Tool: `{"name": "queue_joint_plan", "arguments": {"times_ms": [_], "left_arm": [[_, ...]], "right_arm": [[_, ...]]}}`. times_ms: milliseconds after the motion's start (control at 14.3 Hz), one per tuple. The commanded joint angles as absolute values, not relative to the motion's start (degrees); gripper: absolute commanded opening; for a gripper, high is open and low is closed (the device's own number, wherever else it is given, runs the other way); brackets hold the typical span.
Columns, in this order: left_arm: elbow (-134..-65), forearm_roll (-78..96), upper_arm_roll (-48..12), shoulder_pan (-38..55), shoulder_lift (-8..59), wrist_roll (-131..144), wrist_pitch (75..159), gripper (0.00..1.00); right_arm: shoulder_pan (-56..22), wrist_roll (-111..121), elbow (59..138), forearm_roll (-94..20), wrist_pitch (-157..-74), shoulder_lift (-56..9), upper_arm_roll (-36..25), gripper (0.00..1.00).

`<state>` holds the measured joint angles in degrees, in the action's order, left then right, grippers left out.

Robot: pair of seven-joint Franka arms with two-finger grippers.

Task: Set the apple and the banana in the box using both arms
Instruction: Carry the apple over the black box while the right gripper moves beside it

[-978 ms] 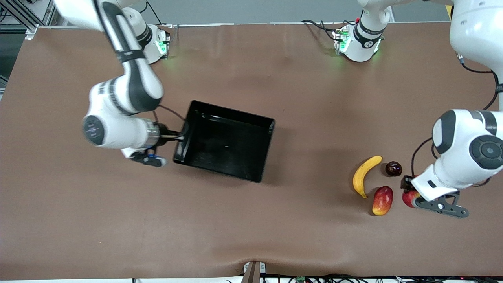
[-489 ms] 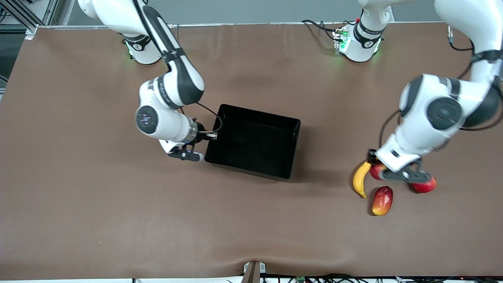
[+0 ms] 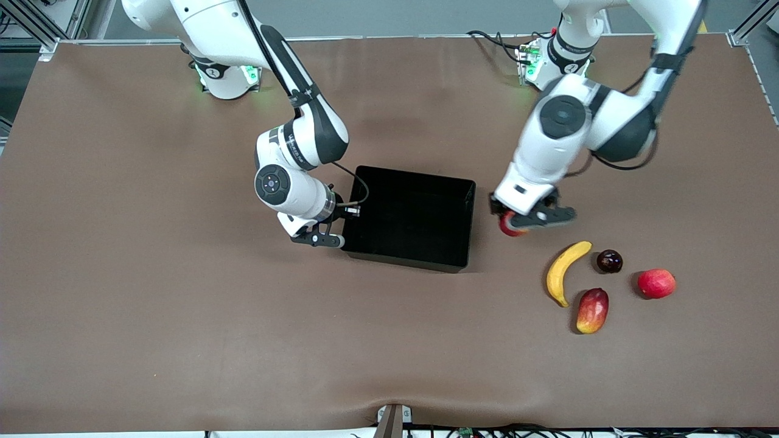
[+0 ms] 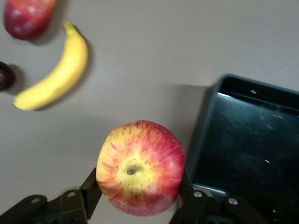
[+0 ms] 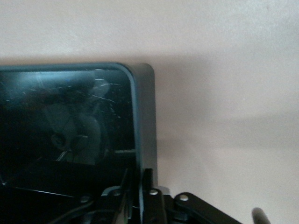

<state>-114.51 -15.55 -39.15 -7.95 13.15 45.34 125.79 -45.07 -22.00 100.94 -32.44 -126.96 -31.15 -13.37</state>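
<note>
Carrying the apple (image 4: 140, 173) clamped, the left pincer (image 3: 524, 220) has moved beside the box (image 3: 465, 226), mid-frame; the right pincer (image 3: 336, 228) straddles its wall, dragged centreward. One banana (image 3: 563, 271), three other fruits, lower right.

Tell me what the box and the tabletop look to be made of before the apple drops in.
The box: likely hard plastic, glossy black; highlights and fine scratches show on its floor in both wrist views. The tabletop: a matte brown sheet, maybe rubber or vinyl, with soft ripples near its front edge. The apple has a smooth skin; real or imitation, I cannot tell.
</note>
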Motion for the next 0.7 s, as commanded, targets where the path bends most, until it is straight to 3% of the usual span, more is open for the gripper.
{"name": "queue_joint_plan", "arguments": {"times_ms": [0, 349, 629], "left_arm": [[-114.87, -14.85, -40.43, -5.82, 14.32, 47.28, 128.14, 0.00], [-114.26, -18.96, -40.43, -0.01, 21.52, 47.20, 134.72, 0.00], [-114.17, -27.06, -40.43, 0.79, 26.88, 47.37, 137.63, 0.00]], "right_arm": [[-44.65, -21.71, 99.32, -33.58, -123.16, -29.72, -14.50, 1.00], [-39.03, -21.53, 86.50, -31.56, -99.61, -27.95, -19.06, 1.00], [-38.67, -20.57, 79.39, -22.71, -94.32, -27.69, -23.19, 1.00]]}}
